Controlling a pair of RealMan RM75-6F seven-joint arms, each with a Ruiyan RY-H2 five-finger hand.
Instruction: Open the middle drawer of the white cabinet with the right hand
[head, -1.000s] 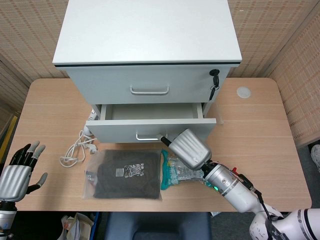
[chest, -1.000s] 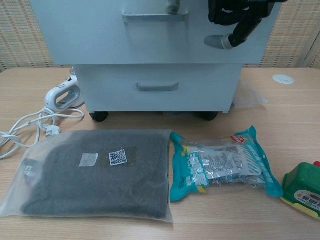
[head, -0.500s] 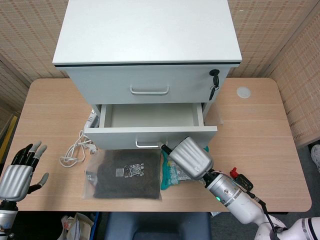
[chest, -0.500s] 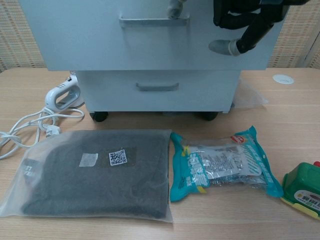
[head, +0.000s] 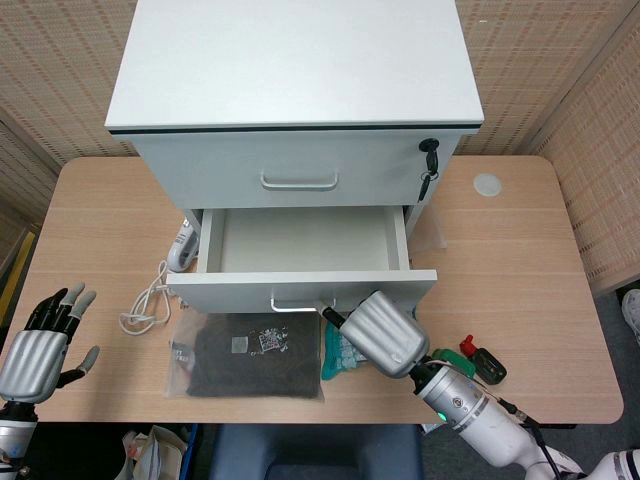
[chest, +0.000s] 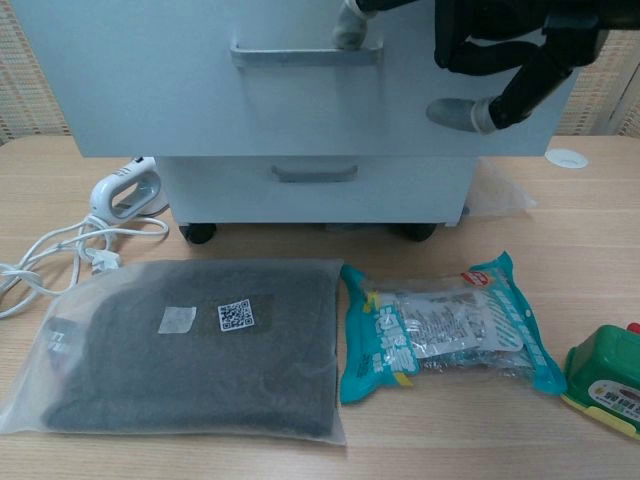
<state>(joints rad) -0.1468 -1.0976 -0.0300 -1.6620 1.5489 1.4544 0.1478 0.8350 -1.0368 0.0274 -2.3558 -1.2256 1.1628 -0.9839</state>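
The white cabinet (head: 295, 70) stands at the back of the table. Its middle drawer (head: 300, 287) is pulled out, and the inside (head: 300, 238) shows empty. My right hand (head: 385, 333) is in front of the drawer, its fingers hooked on the drawer's handle (head: 298, 305). In the chest view the drawer front (chest: 200, 90) fills the top; a fingertip (chest: 349, 27) grips the handle (chest: 300, 55), with the rest of my right hand (chest: 505, 55) to the right. My left hand (head: 40, 345) hovers open at the table's near left edge. The top drawer (head: 299, 181) is closed.
A bagged dark cloth (chest: 190, 345) and a teal snack pack (chest: 445, 330) lie on the table below the drawer. A white corded device (chest: 120, 195) lies left, a green box (chest: 605, 378) near right. A key (head: 428, 160) hangs from the cabinet's lock; the bottom drawer (chest: 315, 190) is closed.
The middle drawer has slid further out toward me, with my right hand drawing back on its handle. It now overhangs more of the bagged cloth. My left hand has stayed put.
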